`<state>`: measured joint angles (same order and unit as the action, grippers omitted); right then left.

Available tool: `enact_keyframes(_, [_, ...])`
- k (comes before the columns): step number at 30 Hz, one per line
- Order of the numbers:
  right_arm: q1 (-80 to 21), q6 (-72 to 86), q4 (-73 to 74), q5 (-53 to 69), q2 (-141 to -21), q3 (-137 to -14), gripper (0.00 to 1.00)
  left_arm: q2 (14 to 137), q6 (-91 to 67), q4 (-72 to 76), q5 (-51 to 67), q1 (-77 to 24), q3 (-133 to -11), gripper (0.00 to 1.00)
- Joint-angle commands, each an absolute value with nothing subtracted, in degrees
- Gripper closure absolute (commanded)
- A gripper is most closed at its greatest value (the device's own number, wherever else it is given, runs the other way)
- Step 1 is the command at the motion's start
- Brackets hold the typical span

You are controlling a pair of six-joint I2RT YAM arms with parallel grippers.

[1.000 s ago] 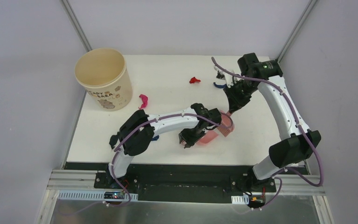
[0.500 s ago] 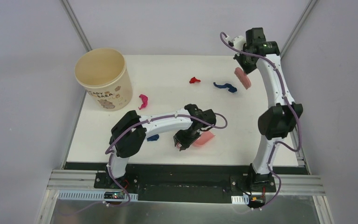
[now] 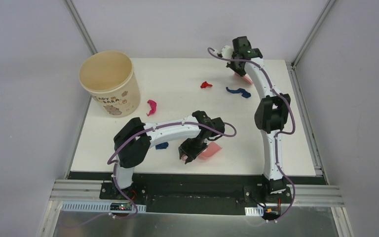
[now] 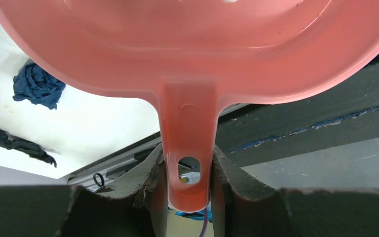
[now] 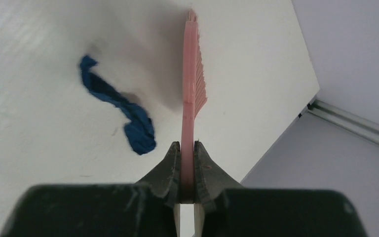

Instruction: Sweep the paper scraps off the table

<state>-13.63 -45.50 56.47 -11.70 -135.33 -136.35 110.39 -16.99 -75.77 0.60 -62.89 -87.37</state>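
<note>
1. The left pincer (image 4: 187, 173) is clamped shut on the stem handle of the pink plastic dustpan (image 4: 192, 44), one jaw on each side. Seen from above, it sits low near the front edge of the flat white table (image 3: 177, 69), with the pan just to its right
2. Just left of that pincer a crumpled dark blue paper scrap (image 3: 162, 145) lies on the table, near the pan but outside it
3. Farther back, a magenta scrap (image 3: 152, 106) lies close to the beige round bucket (image 3: 111, 81). A small red scrap (image 3: 206, 84) sits mid-table towards the back, and a long twisted blue strip (image 3: 238, 91) lies just to its right
4. The right pincer (image 5: 187, 150) is reached out to the far back of the table and pinched closed on the thin handle of the pink hand brush (image 5: 193, 89). The brush is held edge-on just beside the blue strip, on the side away from the dustpan. I cannot tell whether the bristles touch the surface
5. To my eye the step in hand is setting the brush behind the rear scraps, ready for a stroke. None of the five scraps looks collected yet
6. The next move probably calls for bringing the bristles down onto the table and drawing the blue strip and the red scrap forward. The dustpan is well apart from them, so it would need to come closer with its lip flat on the table
</note>
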Motion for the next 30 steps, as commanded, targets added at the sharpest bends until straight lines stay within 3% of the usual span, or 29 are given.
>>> enact_keyframes(1, [-20.08,-46.51,62.51,-6.59,-125.36,-130.24,1.00,111.57,-17.37,-76.29,0.86,-62.63,-89.03,1.00])
enact_keyframes(13, [-26.90,-30.40,76.79,11.15,-101.48,-101.58,1.00,121.21,-15.38,-76.29,0.35,-62.47,-98.87,1.00])
enact_keyframes(22, [-25.40,-21.62,78.64,26.33,-90.61,-95.33,1.00,123.44,-14.81,-73.67,-2.23,-62.79,-101.85,1.00])
enact_keyframes(30, [-18.91,-17.24,78.20,34.70,-89.30,-99.77,1.00,117.78,-14.31,-67.86,-2.91,-66.15,-98.41,1.00])
